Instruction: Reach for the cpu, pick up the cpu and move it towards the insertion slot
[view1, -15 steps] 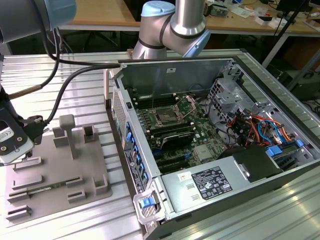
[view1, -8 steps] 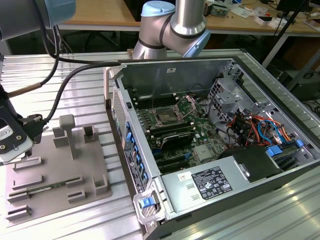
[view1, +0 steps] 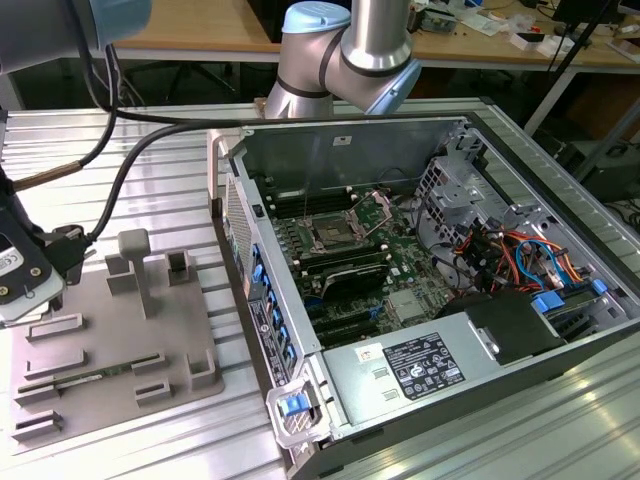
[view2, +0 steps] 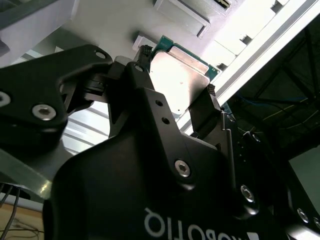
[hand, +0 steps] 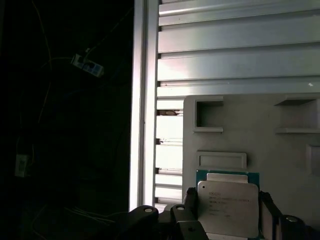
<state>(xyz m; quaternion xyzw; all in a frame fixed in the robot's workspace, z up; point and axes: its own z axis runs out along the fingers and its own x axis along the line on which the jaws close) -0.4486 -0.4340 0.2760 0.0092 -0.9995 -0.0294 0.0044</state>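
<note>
Nearest the lens in the second wrist view is the black body of the gripper (view2: 178, 70), which covers much of what lies behind it. Its two fingers (view2: 212, 107) are closed on the cpu (view2: 182, 77), one on each of two opposite edges. The contact lines themselves sit behind the fingertips, so I cannot read them.

Both wrist views show the cpu's silvery lid facing back towards the gripper body, with its underside hidden. A thin green rim shows on the side past the fingertips. The outline is near square, so I cannot pick a long axis. In the first wrist view the frame cuts off its near edge, and the print on the lid is too small to make out.

The grey tray (hand: 280, 150) lies beyond the fingertips. I cannot tell whether the cpu clears it.

In the exterior view the picture's edge cuts off the gripper. The insertion slot (view1: 330, 236) lies well apart from the fingers, inside the open computer case (view1: 480, 330) toward the exterior view's right.
</note>
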